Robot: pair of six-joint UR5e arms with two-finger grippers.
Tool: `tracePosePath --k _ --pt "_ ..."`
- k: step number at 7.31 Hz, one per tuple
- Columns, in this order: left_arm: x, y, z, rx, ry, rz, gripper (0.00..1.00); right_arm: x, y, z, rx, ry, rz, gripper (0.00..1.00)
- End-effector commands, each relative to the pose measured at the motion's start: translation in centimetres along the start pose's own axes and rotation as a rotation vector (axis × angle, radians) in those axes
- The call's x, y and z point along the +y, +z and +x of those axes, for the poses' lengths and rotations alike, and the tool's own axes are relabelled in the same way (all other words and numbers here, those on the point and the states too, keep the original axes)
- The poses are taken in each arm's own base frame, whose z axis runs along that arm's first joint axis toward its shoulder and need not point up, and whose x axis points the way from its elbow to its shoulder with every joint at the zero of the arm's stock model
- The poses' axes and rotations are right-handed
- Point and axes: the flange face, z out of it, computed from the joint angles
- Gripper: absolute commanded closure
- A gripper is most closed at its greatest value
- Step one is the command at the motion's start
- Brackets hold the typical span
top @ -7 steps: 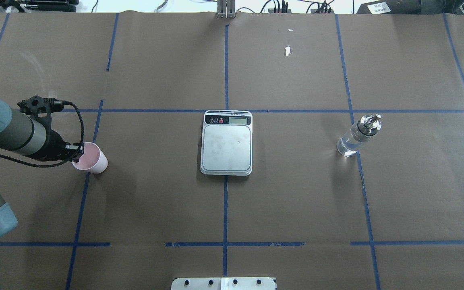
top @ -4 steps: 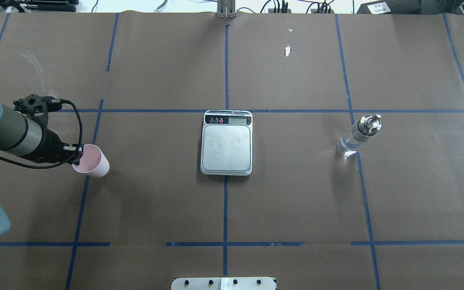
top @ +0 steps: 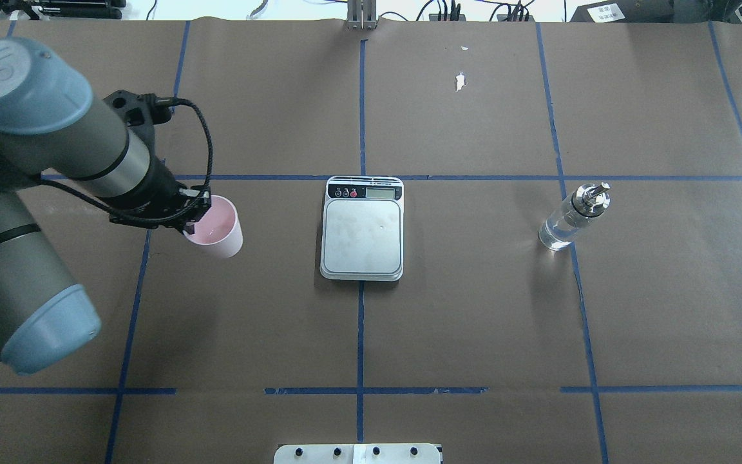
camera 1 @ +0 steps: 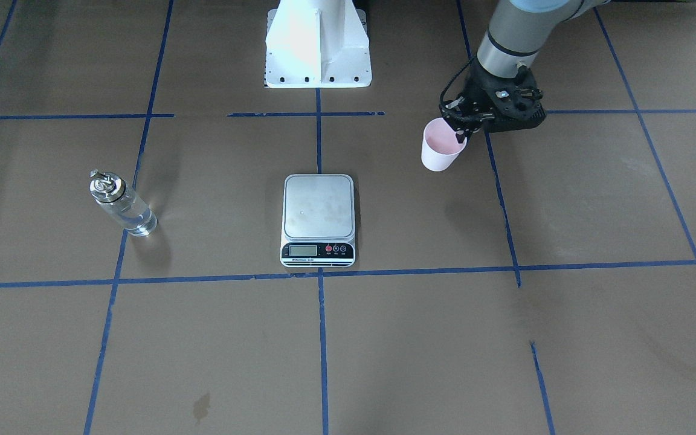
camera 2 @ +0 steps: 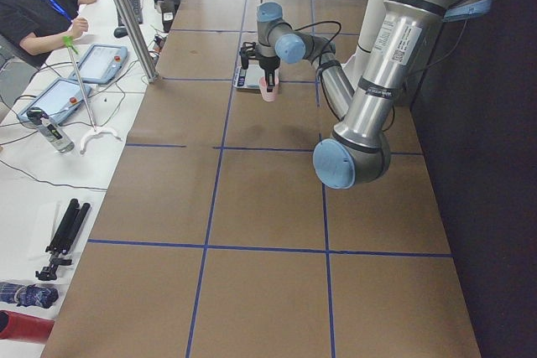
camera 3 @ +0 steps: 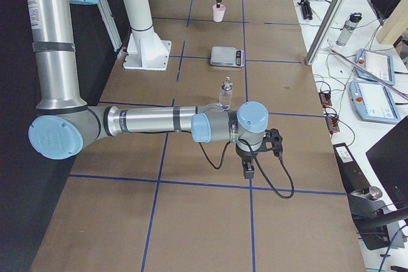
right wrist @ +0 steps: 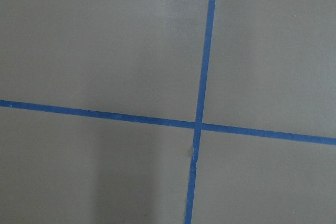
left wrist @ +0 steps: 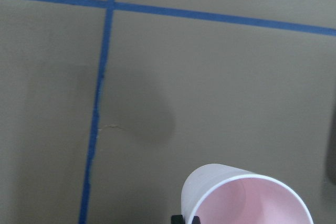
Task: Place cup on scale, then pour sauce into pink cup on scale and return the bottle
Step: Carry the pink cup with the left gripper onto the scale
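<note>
Brown counter (top: 474,322), left pincer (top: 196,219) pinching cup (top: 219,232) by its rim, aloft, likely to clear the scale (top: 362,238) mid-counter; bottle (top: 567,222) waits toward the right edge; right pincer (camera 3: 248,171), empty, open or shut cannot tell.

Cup (top: 218,229), pinched at rim by left gripper (top: 196,221), left of scale (top: 362,235), near, not touching. Bottle (top: 567,219) well apart, right of scale.

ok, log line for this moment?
left gripper: shut on cup | cup: airborne, short of scale | bottle: upright, free | right gripper: empty, open or shut unclear
</note>
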Motion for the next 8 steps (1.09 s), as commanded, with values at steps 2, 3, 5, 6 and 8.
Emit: tracePosePath --k 2,3,5,6,8 --pt "-1.8 0.8 13.8 0.034 -0.175 -0.051 1.0 -0.1 -0.1 -0.1 0.0 -0.002 0.002 0.0" --pt "-1.9 3.5 16.3 0.066 -0.216 -0.064 1.0 -0.1 -0.1 -0.1 0.0 -0.004 0.002 0.0" --pt "-2.1 6.9 17.1 0.07 -0.214 -0.071 1.0 0.0 0.0 -0.1 -0.003 0.0 0.0 0.0" --pt "-2.0 7.0 17.1 0.069 -0.213 -0.072 1.0 0.3 0.1 0.0 -0.007 0.003 -0.003 0.0" --pt "-0.6 8.0 17.5 0.061 -0.215 -0.091 1.0 1.0 -1.5 -1.7 -0.021 -0.012 0.027 0.0"
